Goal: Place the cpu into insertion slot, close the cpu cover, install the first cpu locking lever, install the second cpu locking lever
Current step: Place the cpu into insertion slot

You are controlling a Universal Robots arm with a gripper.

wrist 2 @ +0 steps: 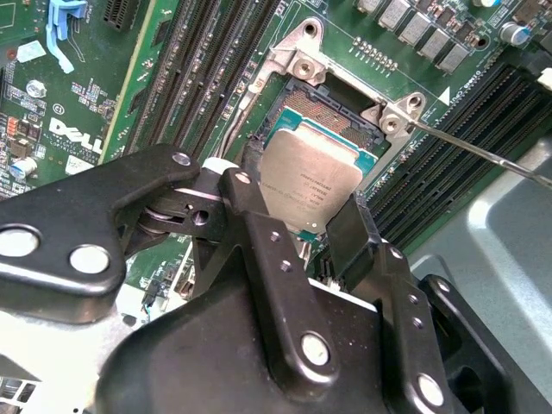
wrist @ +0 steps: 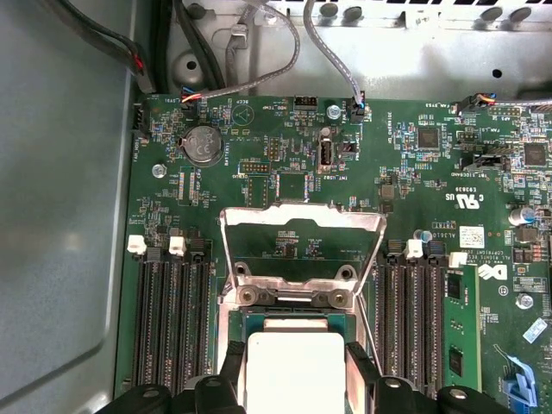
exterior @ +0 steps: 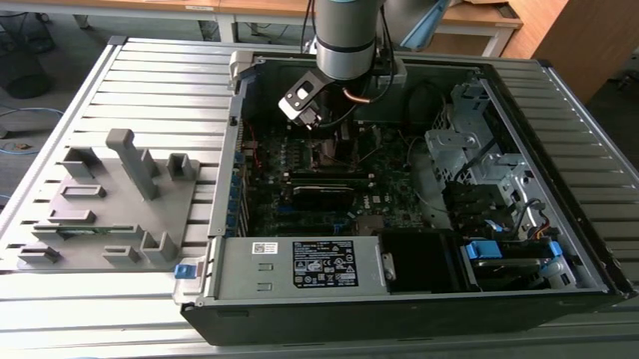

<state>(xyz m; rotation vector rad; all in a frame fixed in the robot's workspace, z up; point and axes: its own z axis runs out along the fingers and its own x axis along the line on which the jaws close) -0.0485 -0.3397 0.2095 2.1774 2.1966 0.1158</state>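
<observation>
Step 1 in hand — tool (wrist 2: 302,216) pinching the cpu (wrist 2: 312,168) over the slot (wrist 2: 321,105), w/ cover (wrist: 293,278) up; seating likely needs edges squared, no tilt.

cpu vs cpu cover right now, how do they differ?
The cpu is a solid plate with a dull metal face; the cpu cover is an open silvery frame with a cut-out centre. The cpu is gripped by the tool over the insertion slot; the cpu cover stands swung open, with nothing touching it. Both are metal squares of similar width.
</observation>
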